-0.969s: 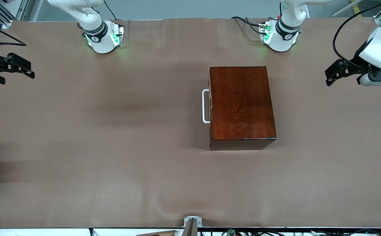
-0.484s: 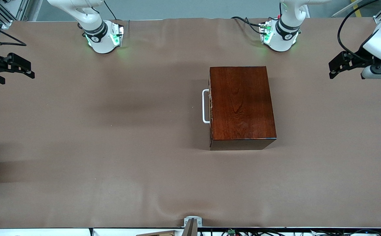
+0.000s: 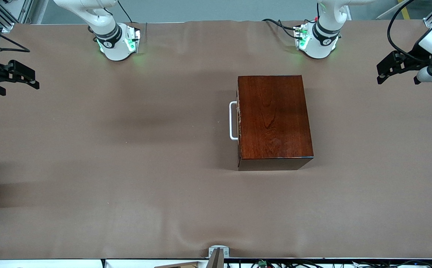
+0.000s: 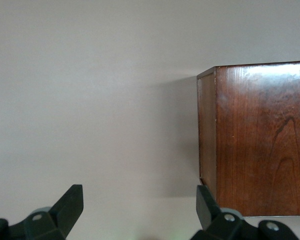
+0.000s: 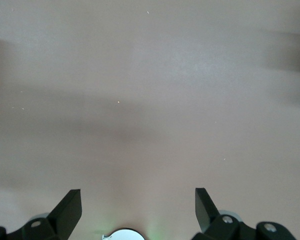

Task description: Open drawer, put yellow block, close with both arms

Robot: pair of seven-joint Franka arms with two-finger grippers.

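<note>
The dark mahogany box stands mid-table, and its drawer is shut, the white handle facing the right arm's end of the table. The yellow block is out of view in every picture. My left gripper hangs open and empty over the table at the left arm's end, well clear of the box. In the left wrist view a corner of the box lies ahead of the spread fingertips. Over the right arm's end my right gripper is open and empty above bare tabletop.
Brown cloth covers the table. The two arm bases glow green along the edge farthest from the front camera. A small metal bracket sits at the nearest edge.
The left gripper has drawn back from the box toward the left arm's end of the table. The right arm and the box have not moved.
</note>
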